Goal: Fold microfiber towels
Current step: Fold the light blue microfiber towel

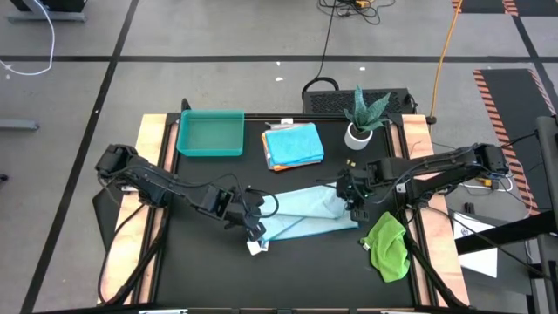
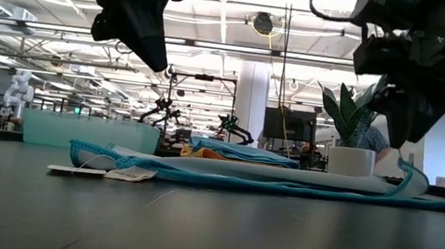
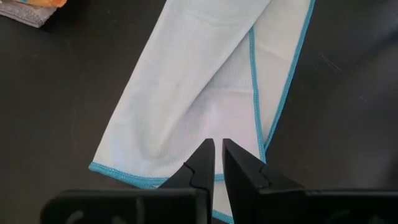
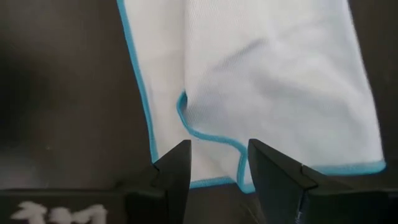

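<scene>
A pale blue microfiber towel [image 1: 305, 216] lies folded in a long strip on the black table, its white tags [image 2: 102, 172] at its left end. My left gripper [image 3: 219, 149] hangs above that left end, shut but for a thin slit, with nothing in it. Over the strip's right end, my right gripper [image 4: 217, 155] stands open; a blue-hemmed corner [image 4: 186, 109] lies between and below its fingers. In the low view a hump of the towel [image 2: 408, 174] rises just under that gripper [image 2: 412, 141]. A green towel [image 1: 388, 246] lies crumpled at the near right.
A stack of folded towels, bright blue on orange [image 1: 292, 144], lies at the far middle. To its left stands a teal tray [image 1: 209, 133], and to its right a potted plant [image 1: 362, 120]. Bare black table shows along the near edge [image 1: 288, 279].
</scene>
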